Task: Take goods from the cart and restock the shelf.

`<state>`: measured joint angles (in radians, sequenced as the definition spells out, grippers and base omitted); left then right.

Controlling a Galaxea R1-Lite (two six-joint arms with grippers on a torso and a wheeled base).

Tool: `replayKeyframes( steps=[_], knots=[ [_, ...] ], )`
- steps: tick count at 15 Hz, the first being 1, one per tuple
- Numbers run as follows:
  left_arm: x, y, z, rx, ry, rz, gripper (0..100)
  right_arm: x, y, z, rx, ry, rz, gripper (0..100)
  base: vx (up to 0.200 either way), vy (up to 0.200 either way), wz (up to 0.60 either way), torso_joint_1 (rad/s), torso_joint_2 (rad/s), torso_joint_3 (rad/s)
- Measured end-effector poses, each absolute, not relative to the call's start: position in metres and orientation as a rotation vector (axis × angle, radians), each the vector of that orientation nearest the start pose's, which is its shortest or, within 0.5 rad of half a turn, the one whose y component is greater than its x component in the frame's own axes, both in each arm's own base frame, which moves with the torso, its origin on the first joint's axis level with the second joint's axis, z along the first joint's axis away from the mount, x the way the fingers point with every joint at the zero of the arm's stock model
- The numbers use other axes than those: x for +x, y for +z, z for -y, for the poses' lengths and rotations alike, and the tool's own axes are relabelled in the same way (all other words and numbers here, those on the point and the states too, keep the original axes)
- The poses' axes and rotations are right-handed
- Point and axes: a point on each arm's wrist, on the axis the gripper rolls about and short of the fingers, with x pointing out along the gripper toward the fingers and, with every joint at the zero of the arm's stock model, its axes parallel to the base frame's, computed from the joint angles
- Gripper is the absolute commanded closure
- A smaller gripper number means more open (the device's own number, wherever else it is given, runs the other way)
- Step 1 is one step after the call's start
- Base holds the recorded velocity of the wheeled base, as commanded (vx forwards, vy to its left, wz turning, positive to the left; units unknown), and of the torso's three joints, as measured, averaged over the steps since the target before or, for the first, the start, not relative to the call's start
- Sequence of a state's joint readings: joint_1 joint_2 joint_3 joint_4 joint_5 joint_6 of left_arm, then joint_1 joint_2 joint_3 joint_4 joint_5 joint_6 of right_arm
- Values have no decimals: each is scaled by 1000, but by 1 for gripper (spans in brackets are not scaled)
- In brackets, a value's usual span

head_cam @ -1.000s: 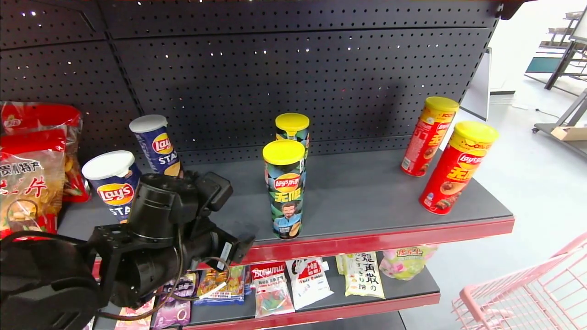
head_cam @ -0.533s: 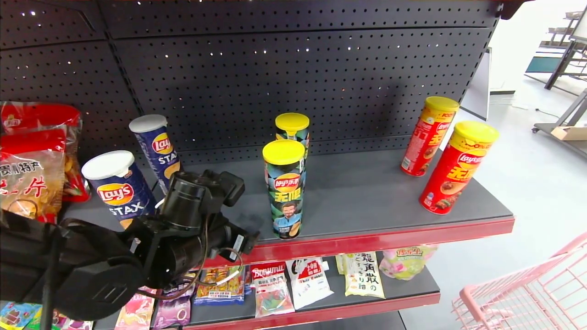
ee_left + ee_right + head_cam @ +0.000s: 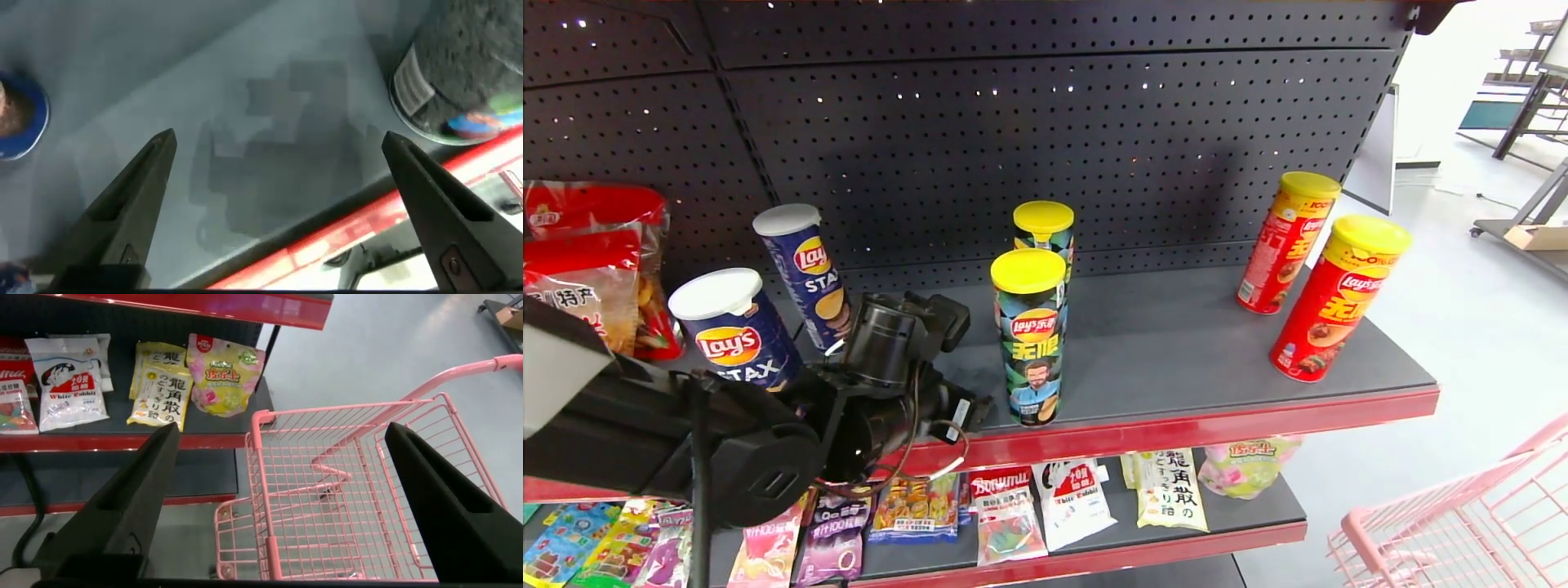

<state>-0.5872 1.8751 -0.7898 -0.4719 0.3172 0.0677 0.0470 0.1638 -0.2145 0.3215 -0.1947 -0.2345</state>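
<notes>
1. The left gripper (image 3: 279, 137) hangs low over the front part of the top shelf (image 3: 1176, 359). Its two fingers are spread wide and there is nothing between them
2. Under it is bare shelf board, between the near blue can (image 3: 731, 335) on one side and the near dark can (image 3: 1029, 335) with a yellow lid on the other. It touches neither of them
3. The goods on this shelf stand in pairs, one behind the other. There is a far blue can (image 3: 800, 257) and a far dark can (image 3: 1044, 233). Toward the right end, well apart from these, stand a near red can (image 3: 1339, 298) and a far red can (image 3: 1286, 241). All look upright
4. The right gripper (image 3: 283, 429) is also wide open and carries nothing. It hangs above the pink cart (image 3: 343, 506), which stands on the floor near the right end of the shelf
5. To my judgement the work is between two steps: no hand holds goods, and none can be seen in the cart
6. Whether the next move asks the right gripper to go down into the wire basket and close on one item is open. Which goods wait there, if any, I cannot tell
7. The left arm should leave the shelf carefully, because the tall narrow cans on both sides would likely tip over from a small push
</notes>
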Motion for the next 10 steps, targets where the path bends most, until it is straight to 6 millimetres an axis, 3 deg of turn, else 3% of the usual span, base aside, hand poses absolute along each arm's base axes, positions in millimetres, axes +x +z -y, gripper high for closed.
replayKeyframes(
  steps=[10],
  knots=[
    [286,105,183,329,-261,-529,0,-27,107,6,-266,-116,-286,0,0,0,0,0,0,0]
  ],
)
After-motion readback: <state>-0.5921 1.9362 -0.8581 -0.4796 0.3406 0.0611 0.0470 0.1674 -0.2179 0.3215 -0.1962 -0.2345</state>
